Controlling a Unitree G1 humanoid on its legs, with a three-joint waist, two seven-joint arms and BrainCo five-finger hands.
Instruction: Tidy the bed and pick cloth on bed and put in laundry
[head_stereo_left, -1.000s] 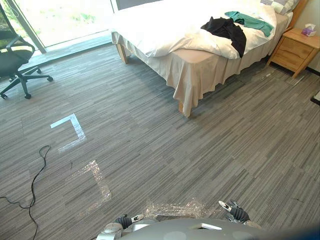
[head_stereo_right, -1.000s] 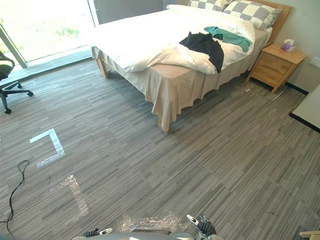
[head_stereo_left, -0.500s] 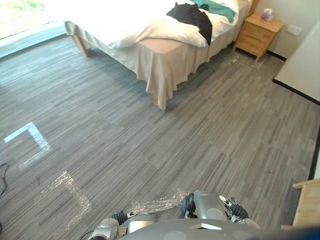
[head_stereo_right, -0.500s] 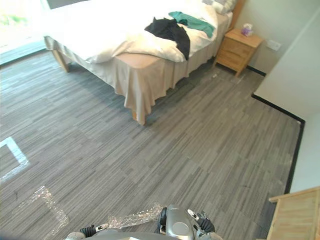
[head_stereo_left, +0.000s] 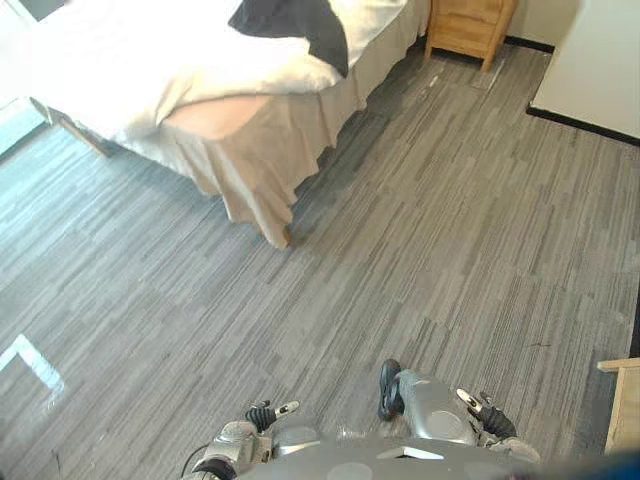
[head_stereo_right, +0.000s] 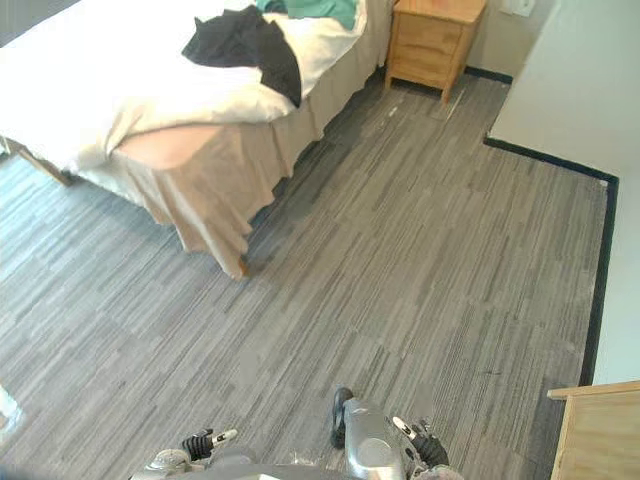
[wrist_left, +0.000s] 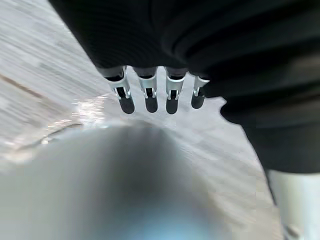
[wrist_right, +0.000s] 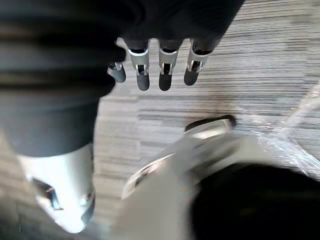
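The black cloth (head_stereo_right: 243, 40) lies on the bed (head_stereo_right: 110, 95), upper left of the frame, with a green cloth (head_stereo_right: 318, 8) just beside it at the top edge. The left robot hand (wrist_left: 150, 95) and right robot hand (wrist_right: 164, 75) hang over the floor (head_stereo_right: 400, 250), fingers straight, holding nothing.

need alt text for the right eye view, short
A black cloth lies on a white-covered bed at upper left, one end hanging over the side, with a green cloth beyond it and a wooden nightstand past the bed. Grey carpet spreads below; the robot's left hand and right hand hang open near the bottom edge.
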